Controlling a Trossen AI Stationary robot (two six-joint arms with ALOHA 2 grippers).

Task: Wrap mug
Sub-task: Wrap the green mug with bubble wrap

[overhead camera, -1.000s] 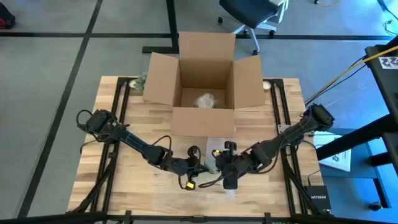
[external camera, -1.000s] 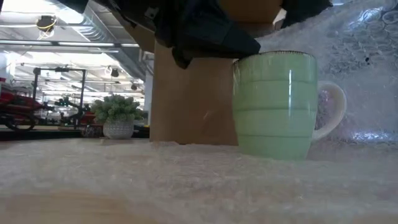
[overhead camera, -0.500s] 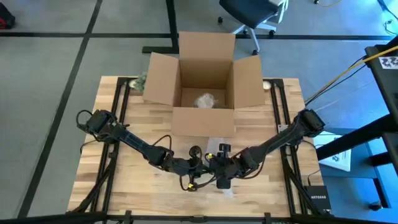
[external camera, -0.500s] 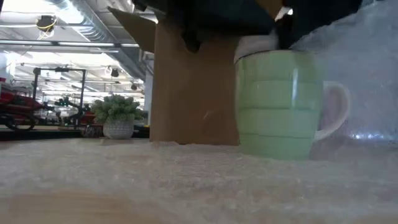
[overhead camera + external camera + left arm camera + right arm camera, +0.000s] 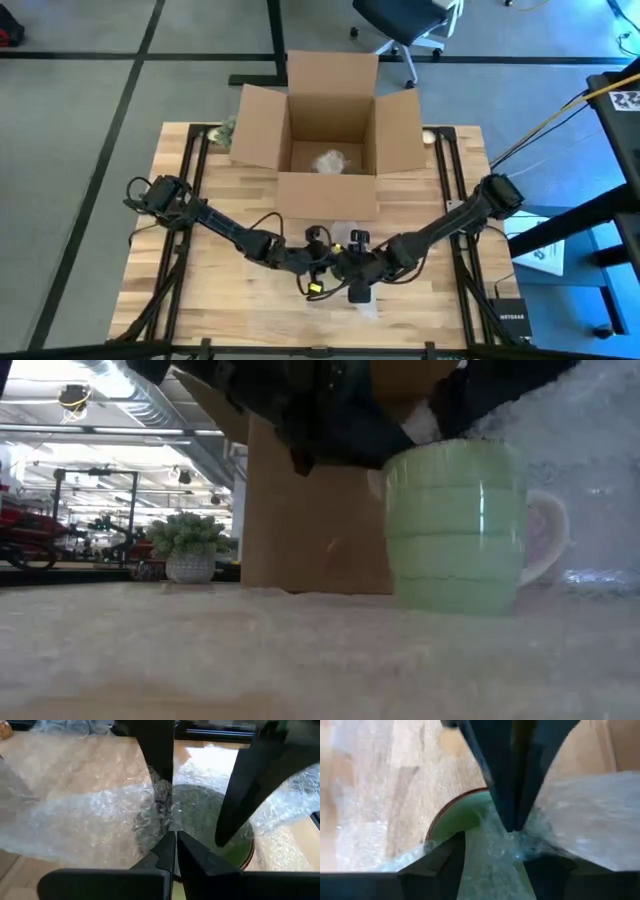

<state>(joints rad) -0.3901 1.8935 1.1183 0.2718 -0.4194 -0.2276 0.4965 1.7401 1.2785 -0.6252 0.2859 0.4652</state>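
Mug (image 5: pixel 455 525) hidden under both grippers in high view; rim partly covered by dark gripper parts in low view. Mug handle visible in front of wrap (image 5: pixel 590 480). Item inside box (image 5: pixel 330 161) too small to identify. Plant (image 5: pixel 224 130) mostly hidden behind box flap.

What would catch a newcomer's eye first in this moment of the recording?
Both grippers, left and right, meet over a green mug at the table's near edge, the left pinching bubble wrap into its mouth. Behind them an open cardboard box fills the far middle of the table.
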